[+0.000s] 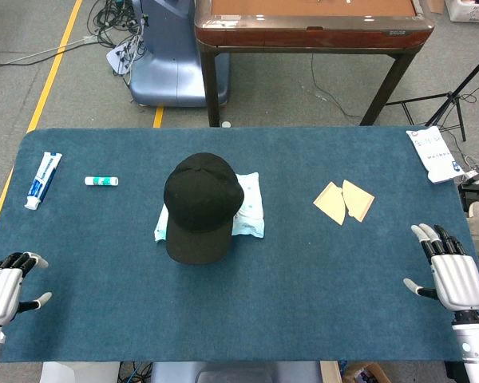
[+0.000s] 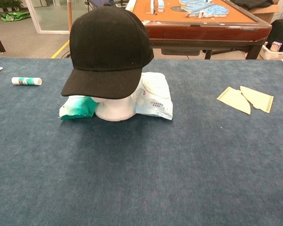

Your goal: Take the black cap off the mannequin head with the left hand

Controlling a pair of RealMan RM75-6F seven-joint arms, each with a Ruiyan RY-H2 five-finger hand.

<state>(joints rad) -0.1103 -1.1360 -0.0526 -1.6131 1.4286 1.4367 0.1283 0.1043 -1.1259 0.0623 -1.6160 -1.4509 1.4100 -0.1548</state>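
Observation:
The black cap [image 1: 201,203] sits on the white mannequin head [image 2: 114,109] near the middle of the blue table, its brim pointing toward me; the chest view shows the cap [image 2: 108,49] covering most of the head. My left hand [image 1: 6,289] hovers over the table's near left corner, far from the cap, holding nothing, fingers apart. My right hand [image 1: 451,271] hovers over the near right edge, fingers spread, holding nothing. Neither hand shows in the chest view.
A wet-wipe pack [image 1: 250,209] lies behind and beside the head. A toothpaste tube [image 1: 43,179] and a small white stick [image 1: 100,181] lie at the left. Tan paper pieces [image 1: 344,201] sit right of centre, a booklet [image 1: 435,154] at the far right corner.

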